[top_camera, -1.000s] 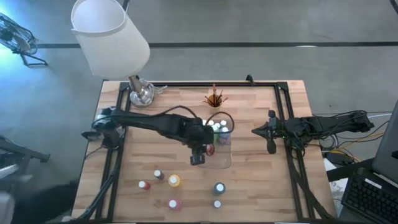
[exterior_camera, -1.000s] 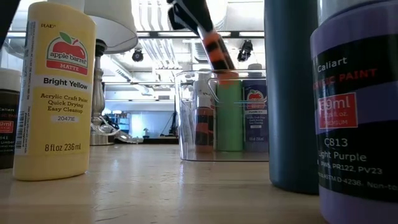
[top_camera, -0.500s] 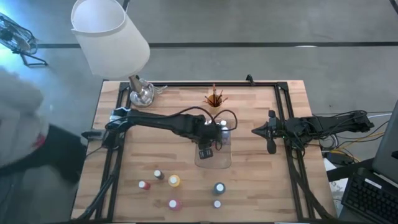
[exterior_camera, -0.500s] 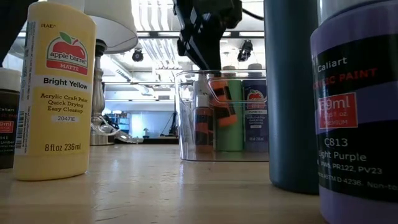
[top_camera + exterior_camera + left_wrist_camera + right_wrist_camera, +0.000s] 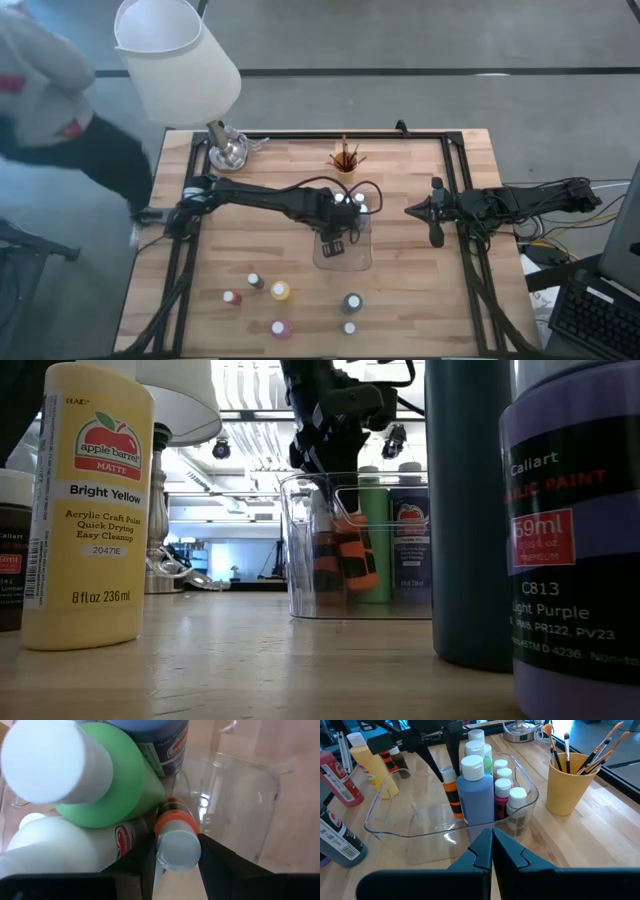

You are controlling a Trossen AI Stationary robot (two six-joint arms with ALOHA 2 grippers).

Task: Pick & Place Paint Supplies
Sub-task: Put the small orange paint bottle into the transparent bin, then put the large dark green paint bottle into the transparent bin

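Left wrist view: left claw (image 5: 176, 865) grips orange bottle (image 5: 176, 840) inside tray (image 5: 245, 795), green bottle (image 5: 107, 785) crowding.

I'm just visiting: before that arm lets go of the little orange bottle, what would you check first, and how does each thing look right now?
1. Left gripper shut on the small orange paint bottle with the pale cap: ok.
2. Bottle inside the clear rectangular plastic tray: ok, it is within the walls.
3. Bottle resting on the tray floor: cannot tell; it looks low and slightly tilted in the low view.
4. Room beside it: not ok, the green paint bottle and white paint bottle crowd close.
5. Right gripper out of the way: ok, shut and outside the tray.
6. Remaining loose bottles, such as the bright yellow paint bottle, standing on the table: ok.
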